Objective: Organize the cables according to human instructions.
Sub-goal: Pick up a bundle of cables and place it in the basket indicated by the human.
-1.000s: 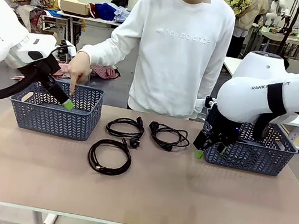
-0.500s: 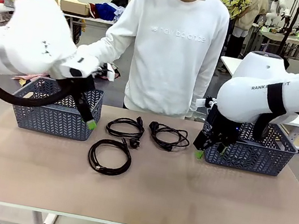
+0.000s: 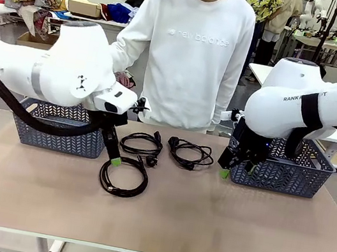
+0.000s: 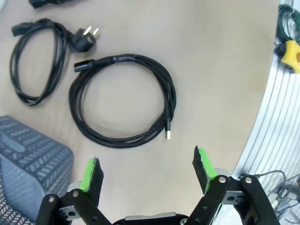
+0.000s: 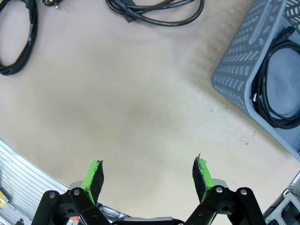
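Three coiled black cables lie on the table between the baskets: a near loop [image 3: 123,179], a middle one [image 3: 141,143] and a right one [image 3: 190,153]. My left gripper [image 3: 115,160] hangs open well above the table, short of the near loop. In the left wrist view that loop [image 4: 171,99] lies ahead of the open left gripper [image 4: 147,168], with the middle cable [image 4: 59,50] beyond it. My right gripper [image 3: 228,171] stands open at the right basket's front left corner, over bare table [image 5: 147,180]. A fourth cable [image 5: 263,93] lies coiled inside that basket.
A blue-grey lattice basket [image 3: 57,132] stands at the left, partly behind my left arm, and another [image 3: 283,174] at the right. A person in a white sweatshirt [image 3: 196,59] stands at the far edge. The near half of the table is bare.
My left arm swung from the left basket rightward and down toward the near cable loop. The person's pointing hand left the basket. The right arm stayed still.
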You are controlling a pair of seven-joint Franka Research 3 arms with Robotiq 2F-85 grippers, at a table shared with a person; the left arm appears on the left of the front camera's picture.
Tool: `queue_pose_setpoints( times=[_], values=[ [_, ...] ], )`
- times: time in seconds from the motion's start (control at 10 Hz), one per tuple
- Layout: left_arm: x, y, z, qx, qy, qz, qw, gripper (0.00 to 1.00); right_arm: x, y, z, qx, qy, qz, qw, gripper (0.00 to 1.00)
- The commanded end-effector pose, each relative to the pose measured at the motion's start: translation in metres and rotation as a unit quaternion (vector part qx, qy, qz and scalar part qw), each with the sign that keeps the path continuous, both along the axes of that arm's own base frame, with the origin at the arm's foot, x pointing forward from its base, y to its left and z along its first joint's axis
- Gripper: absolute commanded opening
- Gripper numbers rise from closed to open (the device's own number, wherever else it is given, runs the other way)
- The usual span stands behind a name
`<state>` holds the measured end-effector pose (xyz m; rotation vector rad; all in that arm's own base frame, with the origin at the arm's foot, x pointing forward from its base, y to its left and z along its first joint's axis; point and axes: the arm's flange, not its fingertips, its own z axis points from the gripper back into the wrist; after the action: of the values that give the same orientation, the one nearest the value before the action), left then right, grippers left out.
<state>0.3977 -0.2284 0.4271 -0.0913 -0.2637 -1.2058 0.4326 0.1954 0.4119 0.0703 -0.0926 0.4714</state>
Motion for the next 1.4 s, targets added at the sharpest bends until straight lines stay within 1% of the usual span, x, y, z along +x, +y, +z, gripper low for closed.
queue_pose_setpoints(
  times=[0.0, 0.1, 0.2, 0.9, 1.0, 1.3],
  values=[
    [0.003, -0.005, 0.000, 0.009, -0.008, 0.012, 1.000, 1.00, 0.000, 0.000, 0.002, 0.001, -0.002, 0.000, 1.000, 1.00],
    [0.003, -0.005, 0.003, 0.002, -0.009, 0.012, 1.000, 1.00, 0.000, 0.000, 0.002, 0.001, -0.002, 0.000, 1.000, 1.00],
    [0.000, -0.004, -0.003, 0.001, 0.001, 0.002, 1.000, 1.00, 0.000, 0.000, 0.002, 0.001, -0.002, 0.000, 1.000, 1.00],
    [0.000, -0.006, -0.002, 0.000, 0.001, 0.003, 1.000, 1.00, 0.000, 0.000, 0.002, 0.001, -0.002, 0.000, 1.000, 1.00],
    [-0.001, -0.007, -0.004, -0.003, 0.005, 0.029, 1.000, 1.00, 0.000, 0.000, 0.002, 0.001, -0.002, 0.000, 1.000, 1.00],
    [-0.001, -0.036, -0.014, 0.022, 0.013, 0.112, 0.993, 1.00, 0.000, 0.000, 0.002, 0.001, -0.002, 0.000, 1.000, 1.00]
  ],
)
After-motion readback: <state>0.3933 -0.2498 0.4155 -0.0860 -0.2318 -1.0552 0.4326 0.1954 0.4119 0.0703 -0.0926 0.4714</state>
